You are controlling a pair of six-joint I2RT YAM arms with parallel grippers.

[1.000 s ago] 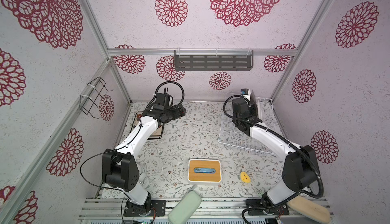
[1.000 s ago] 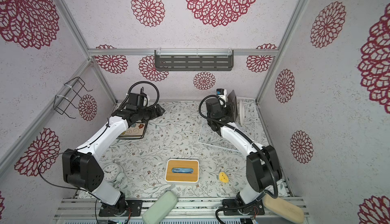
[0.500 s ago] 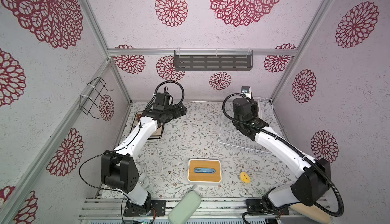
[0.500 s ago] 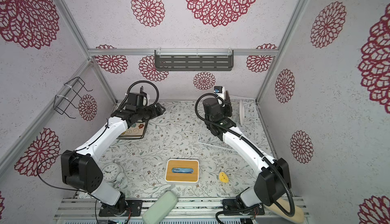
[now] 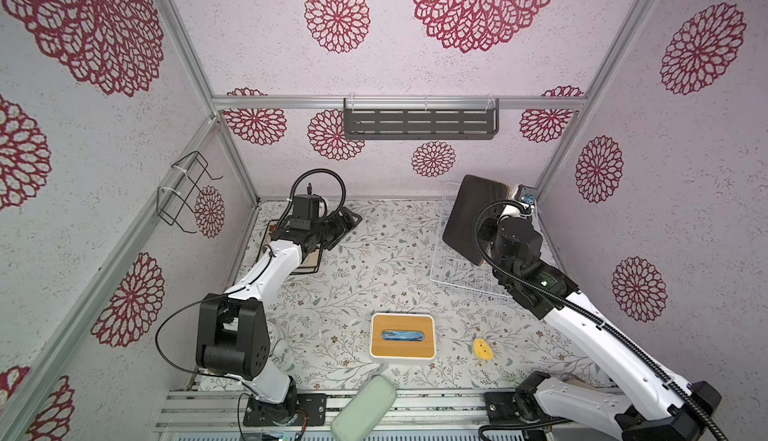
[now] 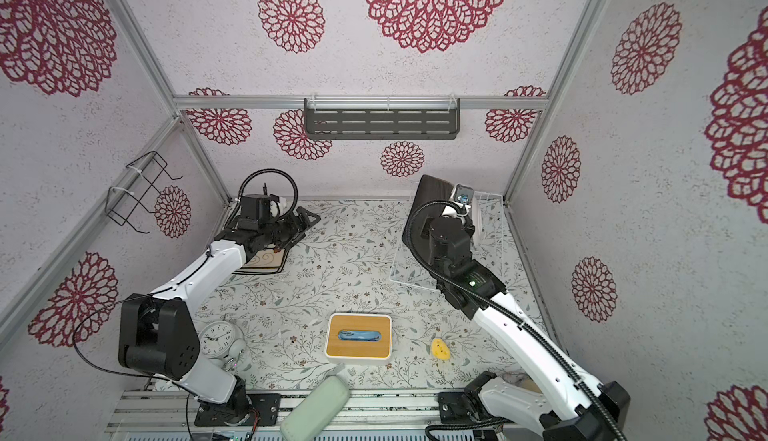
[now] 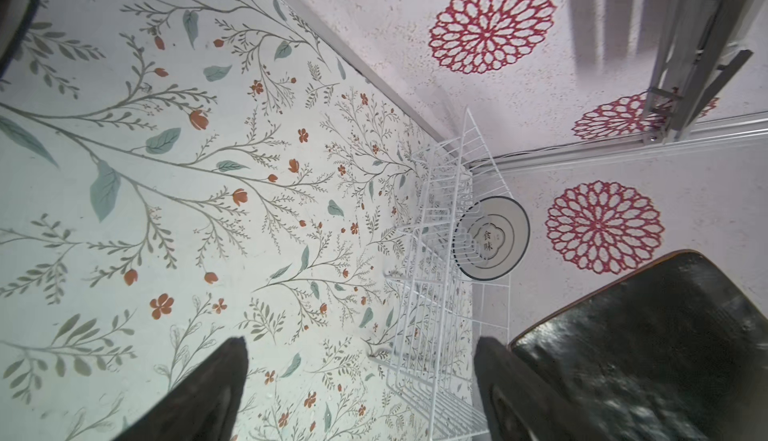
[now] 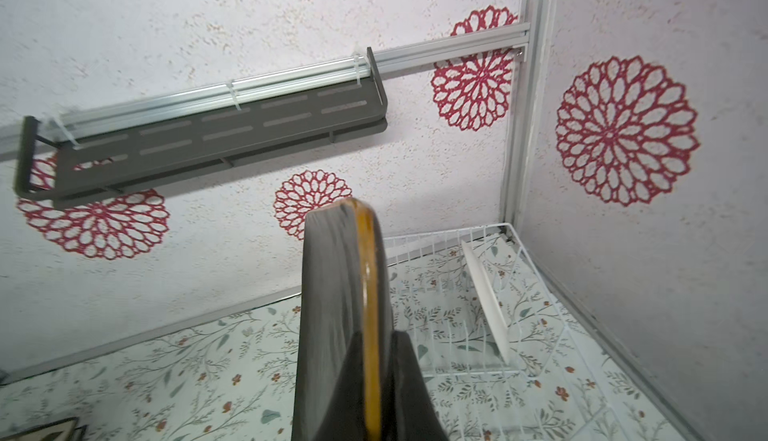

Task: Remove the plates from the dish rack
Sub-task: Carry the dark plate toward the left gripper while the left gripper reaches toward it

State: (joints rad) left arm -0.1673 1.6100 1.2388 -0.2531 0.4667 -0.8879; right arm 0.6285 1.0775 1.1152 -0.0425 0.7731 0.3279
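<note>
My right gripper [image 8: 374,370] is shut on the rim of a dark square plate [image 5: 469,214], holding it upright in the air above the white wire dish rack [image 5: 453,270]. That plate shows edge-on with an amber rim [image 8: 368,289] in the right wrist view. A round white plate [image 7: 490,237] with characters at its centre stands in the far end of the dish rack [image 7: 436,293]. My left gripper [image 5: 351,220] hovers open and empty over the table at the back left. Under that arm lies a cream plate [image 6: 266,259] on a dark one.
A white box with a bamboo top [image 5: 402,336] and a small yellow object [image 5: 482,348] sit near the front. An alarm clock [image 6: 218,337] stands by the left arm's base. A grey slotted shelf [image 5: 419,124] and a black wire bracket [image 5: 183,193] hang on the walls.
My right gripper has lifted the dark square plate up out of the dish rack. The left arm has hardly moved.
</note>
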